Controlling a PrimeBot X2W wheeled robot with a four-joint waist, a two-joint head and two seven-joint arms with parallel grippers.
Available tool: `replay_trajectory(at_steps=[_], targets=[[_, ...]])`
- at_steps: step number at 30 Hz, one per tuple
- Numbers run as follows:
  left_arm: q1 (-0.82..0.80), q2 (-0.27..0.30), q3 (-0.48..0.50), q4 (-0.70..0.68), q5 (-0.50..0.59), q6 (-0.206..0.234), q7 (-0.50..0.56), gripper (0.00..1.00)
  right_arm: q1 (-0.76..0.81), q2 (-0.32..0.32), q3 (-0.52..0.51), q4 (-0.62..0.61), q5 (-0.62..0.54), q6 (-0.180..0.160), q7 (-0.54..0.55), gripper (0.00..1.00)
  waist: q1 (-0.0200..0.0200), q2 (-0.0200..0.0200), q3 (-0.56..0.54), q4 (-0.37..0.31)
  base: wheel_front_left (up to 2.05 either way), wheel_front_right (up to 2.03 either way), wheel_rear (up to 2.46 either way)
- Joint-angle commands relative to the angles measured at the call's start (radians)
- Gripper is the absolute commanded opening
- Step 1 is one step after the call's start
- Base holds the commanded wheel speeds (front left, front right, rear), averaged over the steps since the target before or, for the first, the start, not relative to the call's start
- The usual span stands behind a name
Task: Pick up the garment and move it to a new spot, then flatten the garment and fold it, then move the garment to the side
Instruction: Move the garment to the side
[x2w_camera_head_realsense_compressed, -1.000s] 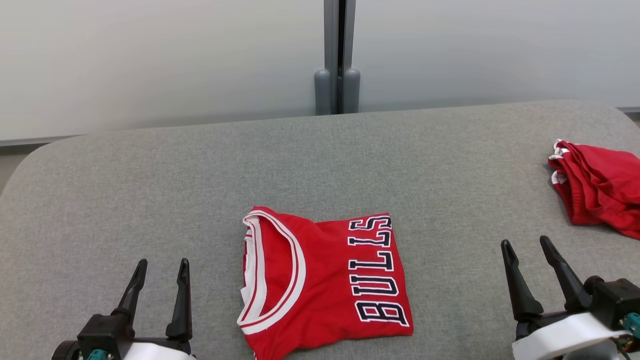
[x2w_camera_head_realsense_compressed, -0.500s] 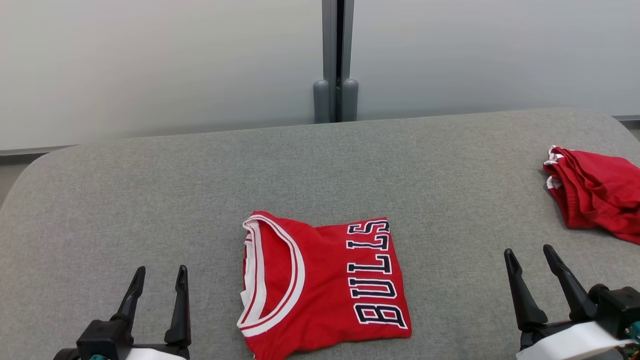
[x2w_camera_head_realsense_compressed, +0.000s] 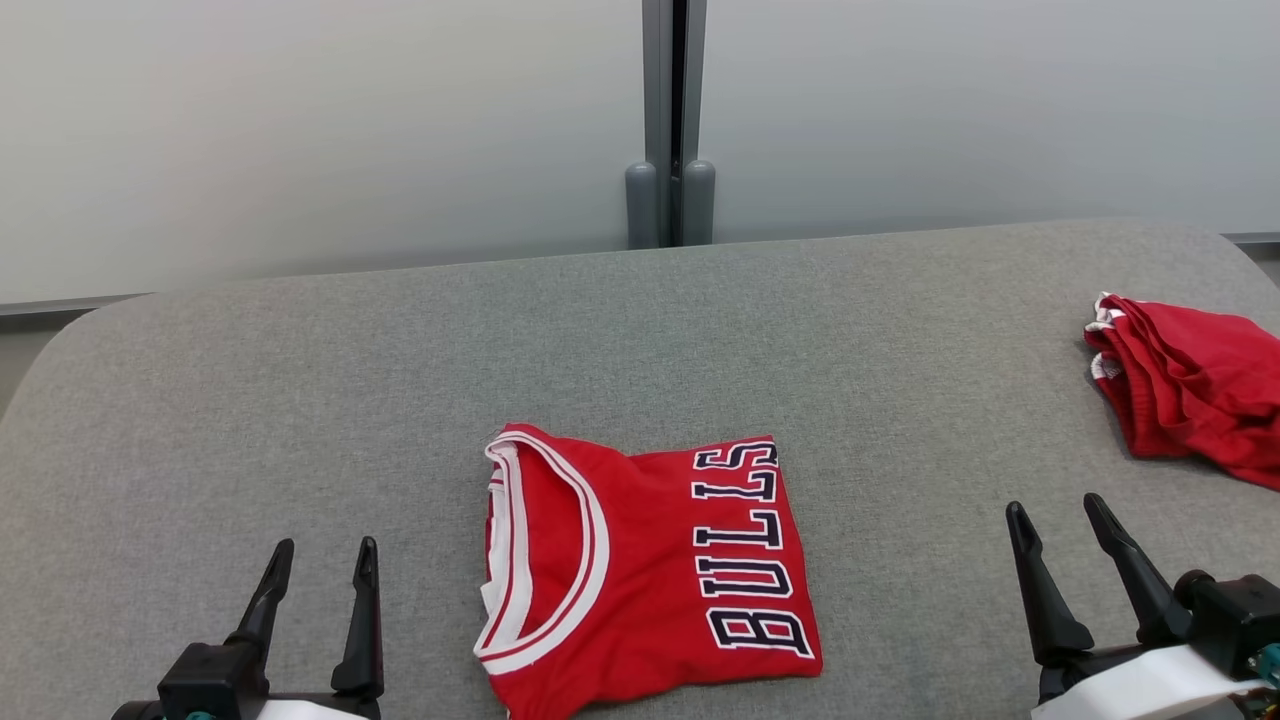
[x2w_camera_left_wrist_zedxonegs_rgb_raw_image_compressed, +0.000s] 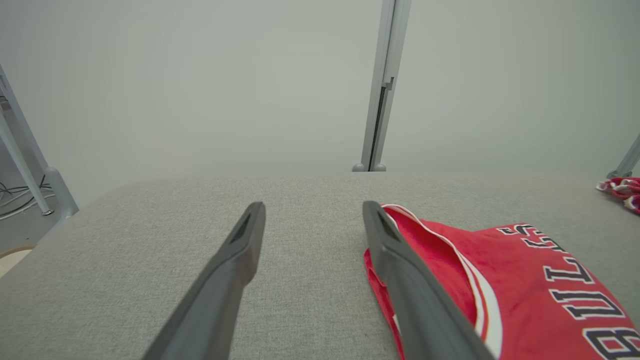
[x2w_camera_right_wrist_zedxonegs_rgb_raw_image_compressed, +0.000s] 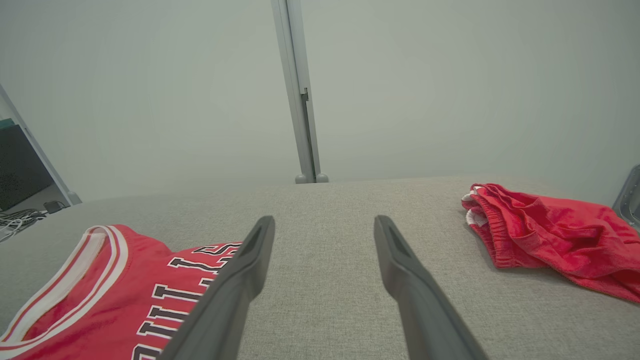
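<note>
A red jersey (x2w_camera_head_realsense_compressed: 640, 570) lies folded into a rough square at the middle of the table (x2w_camera_head_realsense_compressed: 300, 380), close to its near edge. Across the folded front runs the word BULLS (x2w_camera_head_realsense_compressed: 745, 545) in dark block letters outlined in white. It is turned sideways, its B toward the table's near edge and its S toward the far edge. The right wrist view catches only the letters ULLS, the rest cut off by the picture's bottom edge. The collar (x2w_camera_head_realsense_compressed: 545, 550), trimmed in white and red bands, faces the table's left end. No other label or writing can be read.

The left gripper (x2w_camera_head_realsense_compressed: 326, 545) is over the table's near left part, released, its two fingers spread with bare grey cloth between them. The right gripper (x2w_camera_head_realsense_compressed: 1054, 503) is over the table's near right part, likewise released and grasping nothing. Neither touches the jersey.

A crumpled red bundle (x2w_camera_head_realsense_compressed: 1190, 400) with white trim sits at the table's right end, well apart from the jersey. A grey post (x2w_camera_head_realsense_compressed: 672, 120) rises behind the middle of the table's far edge, against a pale wall (x2w_camera_head_realsense_compressed: 300, 130).
</note>
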Motion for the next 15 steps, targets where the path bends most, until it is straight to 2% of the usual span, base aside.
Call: replay_trajectory(at_steps=[1,8,15], targets=[[-0.006,0.007,0.001,0.002,-0.004,0.007,-0.006,1.00,0.008,-0.002,-0.001,-0.001,0.005,0.000,-0.001,1.00,0.0000,-0.0001,-0.001,0.002,0.00,0.00,0.00],[-0.035,0.003,-0.010,0.005,-0.003,0.004,-0.012,1.00,-0.004,-0.009,0.002,0.017,0.004,0.000,0.009,1.00,0.0000,-0.0001,0.007,0.029,0.00,0.00,0.00],[-0.100,-0.022,-0.032,-0.001,0.006,-0.006,-0.025,1.00,-0.054,0.001,0.062,0.114,0.023,0.000,0.017,1.00,0.0000,-0.0001,0.060,0.117,0.00,0.00,0.00]])
